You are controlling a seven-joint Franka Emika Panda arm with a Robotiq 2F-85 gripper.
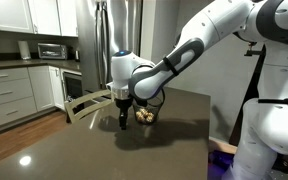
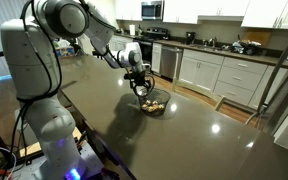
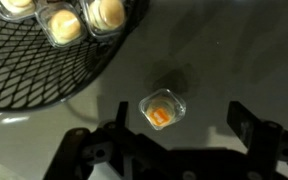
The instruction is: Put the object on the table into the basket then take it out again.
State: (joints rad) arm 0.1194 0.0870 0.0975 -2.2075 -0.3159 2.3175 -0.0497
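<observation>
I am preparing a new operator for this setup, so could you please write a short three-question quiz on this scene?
1. True or false: the small cup lies inside the basket.
2. In the wrist view, the gripper is: A) open, B) shut on the cup, C) out of view.
3. Fill in: the cup's middle is coloured ____.
Key: 1 false, it sits on the table beside the basket; 2 A; 3 orange.

The table [image 2: 189,140] is glossy, the basket [image 3: 24,60] wire-mesh.
</observation>
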